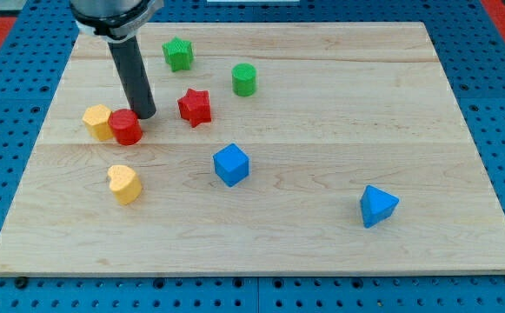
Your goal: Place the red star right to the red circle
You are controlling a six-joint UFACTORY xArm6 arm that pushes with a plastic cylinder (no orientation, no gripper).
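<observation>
**Tip beside the red circle, star to its right**

No writing is legible. The dark rod comes down from the tabletop's (461, 174) top-left corner; my tip (144, 116) touches the red circle (126, 127). There is no pincer, and nothing is held. The red star (195, 107), five-pointed, sits apart on the circle's right, toward the top edge.

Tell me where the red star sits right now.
The red star lies in the board's upper-left part, to the view's right of the red circle and my tip, and below the green star.
</observation>
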